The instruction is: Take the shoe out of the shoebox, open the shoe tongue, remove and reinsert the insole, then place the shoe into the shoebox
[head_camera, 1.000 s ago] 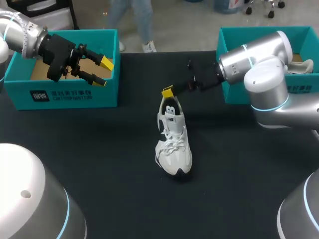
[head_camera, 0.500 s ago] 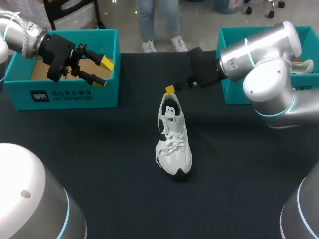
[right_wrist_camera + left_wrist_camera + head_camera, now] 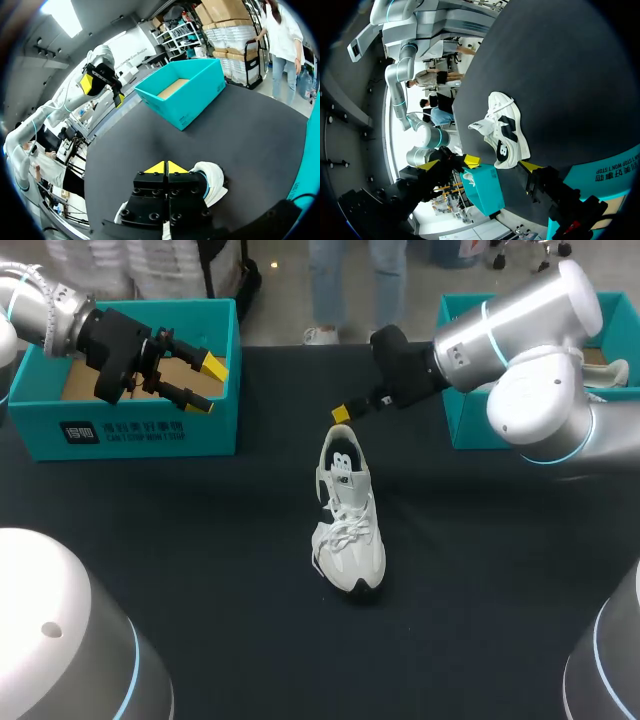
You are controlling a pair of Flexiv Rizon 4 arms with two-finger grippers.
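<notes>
Right claw (image 3: 341, 414) is pinched closed, nothing in it, by the heel of the shoe (image 3: 348, 520) standing on the desk (image 3: 200, 540); left claw (image 3: 206, 386) gapes empty. We reckon a closed poke could topple the shoe.

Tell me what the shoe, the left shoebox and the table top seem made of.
The shoe: probably white fabric and synthetic panels, matte, with woven laces. The left shoebox: likely cardboard, teal outside and inside, with a plain brown inner bottom. The table top: a black matte covering, perhaps cloth; no shine shows.
</notes>
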